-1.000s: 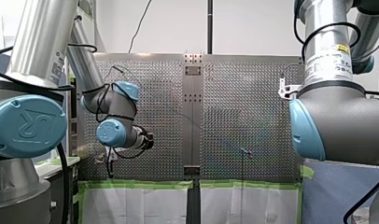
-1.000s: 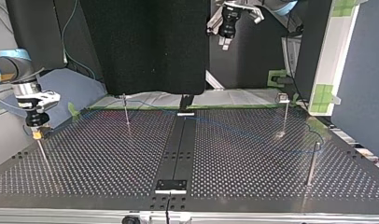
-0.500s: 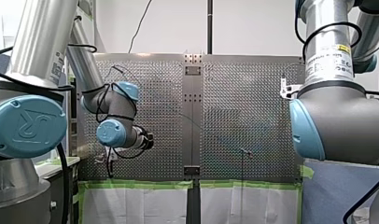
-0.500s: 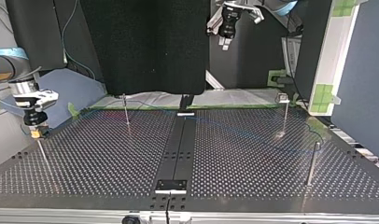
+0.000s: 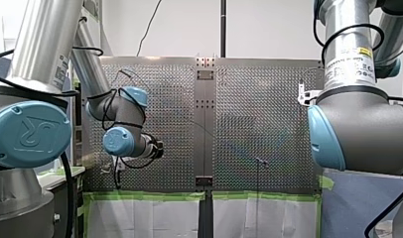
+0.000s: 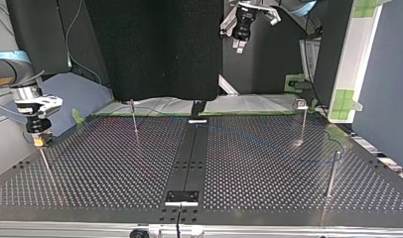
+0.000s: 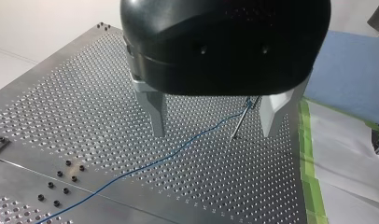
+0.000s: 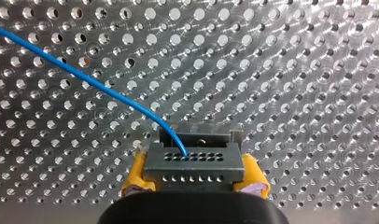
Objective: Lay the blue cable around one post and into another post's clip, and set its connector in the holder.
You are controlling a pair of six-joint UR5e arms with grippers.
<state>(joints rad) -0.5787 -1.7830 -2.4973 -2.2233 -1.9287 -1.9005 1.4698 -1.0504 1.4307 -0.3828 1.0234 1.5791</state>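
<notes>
Only your right wrist view shows it: right gripper (image 8: 194, 181) clamped on the connector (image 8: 192, 161), blue cable (image 8: 85, 77) leading away. Left gripper (image 7: 213, 119) is spread wide over the table (image 7: 61, 107).

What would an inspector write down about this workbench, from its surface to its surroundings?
Surface: perforated table with a black centre strip.
Job's things: blue cable runs over the table toward a thin post; its grey connector is in a gripper.
Clutter: nothing seen.
Grippers: my right gripper, with yellow pads, is shut on the connector; my left gripper is open and empty, above the cable.
Cables: black wires loop on my left arm.
Surroundings: green tape, blue sheet.
</notes>
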